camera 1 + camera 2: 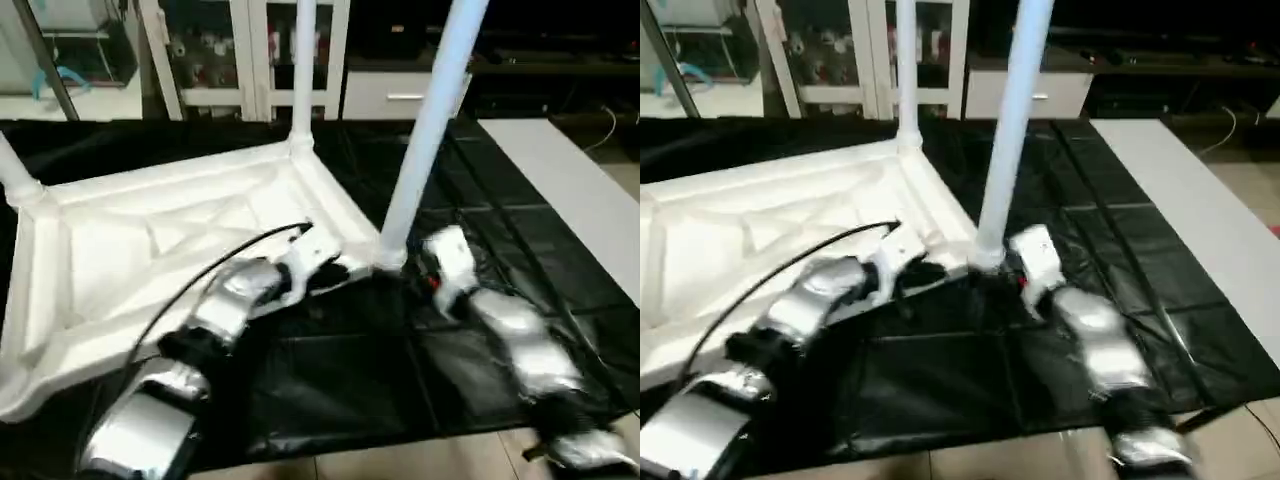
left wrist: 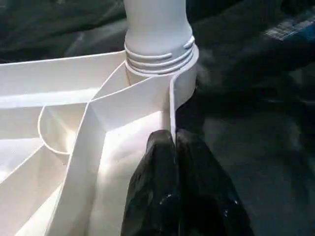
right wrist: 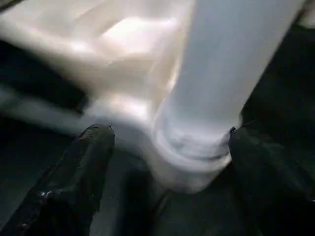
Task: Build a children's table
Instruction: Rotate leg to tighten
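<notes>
The left gripper (image 2: 174,147) has its two black fingers closed on either side of the thin side wall of the table top (image 1: 150,250), just below the near corner socket (image 2: 162,78). It pinches this wall. The right gripper (image 3: 167,142) stands spread wide, one finger (image 3: 88,162) on each side of the base of the near leg (image 1: 425,130); whether the fingers touch the leg cannot be told.

The white table top lies upside down on the black sheet (image 1: 480,200) covering the desk, ribbed underside up. Three legs can be counted: the near leg stands upright in the corner socket between the two grippers, its threaded collar seated in the socket; a second leg (image 1: 303,70) rises from the far corner; a third leg (image 1: 15,175) shows at the top's left far corner, cut off by the picture's edge. There are two grippers and one table top
</notes>
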`<state>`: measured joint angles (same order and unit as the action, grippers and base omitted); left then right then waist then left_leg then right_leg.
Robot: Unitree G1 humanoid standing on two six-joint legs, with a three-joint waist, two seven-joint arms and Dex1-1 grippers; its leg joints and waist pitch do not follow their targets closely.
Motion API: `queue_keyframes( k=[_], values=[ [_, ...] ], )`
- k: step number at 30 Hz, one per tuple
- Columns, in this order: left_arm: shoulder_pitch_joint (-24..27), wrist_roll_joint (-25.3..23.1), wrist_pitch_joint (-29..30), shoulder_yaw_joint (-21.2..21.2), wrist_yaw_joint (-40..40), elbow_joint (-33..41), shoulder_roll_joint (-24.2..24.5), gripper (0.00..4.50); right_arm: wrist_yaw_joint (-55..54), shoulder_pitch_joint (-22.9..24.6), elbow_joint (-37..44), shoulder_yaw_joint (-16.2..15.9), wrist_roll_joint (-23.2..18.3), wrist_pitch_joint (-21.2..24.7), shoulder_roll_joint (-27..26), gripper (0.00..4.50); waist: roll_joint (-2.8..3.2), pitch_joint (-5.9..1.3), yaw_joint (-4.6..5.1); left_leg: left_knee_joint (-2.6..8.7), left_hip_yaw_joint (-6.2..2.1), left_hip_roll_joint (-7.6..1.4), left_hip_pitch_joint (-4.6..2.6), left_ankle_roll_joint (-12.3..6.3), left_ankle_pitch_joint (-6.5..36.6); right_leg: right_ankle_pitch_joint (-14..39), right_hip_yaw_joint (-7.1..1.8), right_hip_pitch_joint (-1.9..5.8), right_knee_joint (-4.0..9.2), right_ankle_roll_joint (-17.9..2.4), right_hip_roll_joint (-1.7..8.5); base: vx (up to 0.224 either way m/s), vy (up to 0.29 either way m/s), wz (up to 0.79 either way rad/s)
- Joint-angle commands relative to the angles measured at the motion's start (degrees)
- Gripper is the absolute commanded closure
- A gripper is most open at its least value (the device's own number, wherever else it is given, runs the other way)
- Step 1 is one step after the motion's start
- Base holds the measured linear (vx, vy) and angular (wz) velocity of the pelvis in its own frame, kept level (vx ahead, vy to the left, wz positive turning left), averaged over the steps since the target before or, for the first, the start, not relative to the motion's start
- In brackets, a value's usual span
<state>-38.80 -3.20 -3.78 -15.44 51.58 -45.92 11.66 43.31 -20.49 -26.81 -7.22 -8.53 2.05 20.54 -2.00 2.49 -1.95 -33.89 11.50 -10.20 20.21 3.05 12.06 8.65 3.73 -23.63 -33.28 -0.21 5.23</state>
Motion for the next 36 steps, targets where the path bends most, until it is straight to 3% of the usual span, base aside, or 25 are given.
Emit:
queue_keyframes(
  k=[1, 3, 5, 6, 10, 15, 21, 25, 30, 36],
  values=[
    [2.3, 2.0, -1.7, -2.7, 9.9, 1.7, 0.5, 4.5, 6.1, 1.5, 2.9, -2.0, -1.3, 1.2, 1.5, 0.59, -0.3, -3.17, -0.53, 4.12, -1.43, -3.27, 0.05, -5.66, 12.1, 15.8, -2.55, 3.03, 3.65, -13.4, 3.82, 0.0, 0.0, 0.0],
    [3.3, 2.7, -2.5, -4.2, 15.0, 3.7, 2.0, 4.5, 8.8, 2.9, 5.3, -2.1, -1.9, 1.4, 3.4, 0.59, -0.33, -3.09, -0.57, 4.19, -1.33, -3.35, -0.19, -5.29, 13.2, 16.0, -2.55, 2.77, 3.74, -13.7, 3.58, 0.0, 0.0, 0.0],
    [4.6, 4.1, -1.8, -5.3, 20.2, 6.3, 3.5, 4.5, 12.2, 4.5, 8.3, -2.2, -3.0, 2.5, 5.6, 0.59, 0.01, -2.98, -0.75, 4.52, -1.52, -3.58, -0.37, -4.25, 14.6, 18.2, -2.62, 2.81, 3.92, -13.1, 3.68, 0.0, 0.0, 0.0],
    [5.4, 5.4, -0.6, -5.7, 23.1, 8.3, 4.2, 4.5, 14.2, 5.4, 10.3, -2.5, -3.8, 3.6, 6.9, 0.59, 0.35, -2.8, -0.67, 4.66, -1.43, -3.66, -0.56, -3.75, 15.6, 18.2, -2.63, 2.42, 4.01, -13.4, 3.48, 0.0, 0.0, 0.0],
    [5.9, 6.2, 0.3, -6.1, 25.2, 9.9, 4.8, 4.5, 16.2, 6.4, 12.5, -2.7, -5.0, 4.8, 8.0, 0.59, 0.49, -2.8, -1.52, 4.68, -1.19, -3.67, -1.18, -2.45, 17.1, 18.8, -2.74, 2.07, 4.17, -13.4, 3.54, 0.0, 0.0, 0.0],
    [6.6, 6.7, 1.1, -6.0, 27.1, 11.6, 5.3, 4.5, 17.6, 7.0, 14.1, -3.2, -5.4, 5.8, 8.2, 0.59, 0.44, -2.9, -2.46, 4.81, -1.31, -3.68, -0.87, -1.89, 15.8, 18.8, -2.76, 2.42, 3.98, -12.4, 3.81, 0.0, 0.0, 0.0],
    [7.3, 6.6, 1.8, -5.7, 27.2, 13.2, 5.4, 4.5, 18.1, 6.9, 13.8, -3.6, -4.7, 6.8, 8.2, 0.59, 0.38, -3.01, -2.55, 4.78, -1.38, -3.57, -0.63, -1.88, 14.4, 17.8, -2.7, 2.64, 3.76, -12.2, 3.78, 0.0, 0.0, 0.0],
    [7.4, 6.5, 1.9, -5.6, 26.9, 13.5, 5.4, 4.5, 18.6, 7.0, 14.1, -3.6, -4.9, 7.3, 8.4, 0.84, 0.11, -3.01, -2.59, 4.67, -1.32, -3.53, -0.61, -2.33, 13.8, 17.7, -2.71, 2.63, 3.73, -12.2, 3.81, 0.0, 0.0, 0.0],
    [8.0, 6.5, 2.4, -5.3, 26.7, 14.3, 5.9, 4.5, 19.0, 6.6, 14.1, -3.0, -6.1, 8.4, 8.2, 1.49, 0.0, -2.99, -2.58, 4.65, -1.29, -3.56, -0.62, -2.47, 13.4, 18.1, -2.7, 2.55, 3.77, -12.0, 3.79, 0.0, 0.0, 0.0],
    [8.8, 6.7, 2.9, -5.2, 26.8, 15.1, 6.1, 4.5, 18.3, 6.4, 13.5, -2.1, -6.6, 8.3, 7.3, 1.72, 0.01, -3.05, -2.52, 4.53, -1.25, -3.5, -0.56, -2.79, 12.3, 17.1, -2.71, 2.64, 3.6, -12.2, 3.8, 0.0, 0.0, 0.0]
  ],
)
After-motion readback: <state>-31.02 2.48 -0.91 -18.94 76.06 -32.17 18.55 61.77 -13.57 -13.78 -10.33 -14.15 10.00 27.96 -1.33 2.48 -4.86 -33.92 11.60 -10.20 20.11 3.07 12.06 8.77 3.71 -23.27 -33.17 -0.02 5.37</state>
